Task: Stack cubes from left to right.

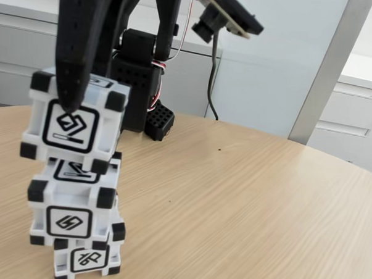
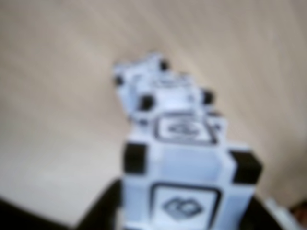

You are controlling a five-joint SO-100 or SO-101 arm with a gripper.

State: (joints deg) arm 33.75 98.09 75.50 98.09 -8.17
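No brand names or readable text anywhere, just black-framed square glyphs on each cube face. In the fixed view the gripper (image 1: 74,79) has its fingers clamped on the top cube (image 1: 74,121), which sits tilted on the middle cube (image 1: 72,205). That one rests on the bottom cube (image 1: 88,259), all stacked at the left of the wooden table (image 1: 244,216). Wrist view's blurry, but the top cube (image 2: 184,184) is up close.

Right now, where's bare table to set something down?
Free: the wooden tabletop right of the three stacked white plastic cubes with black corners, forward of the black arm base. Crowded: the left edge, where the end effector holds the top cube.
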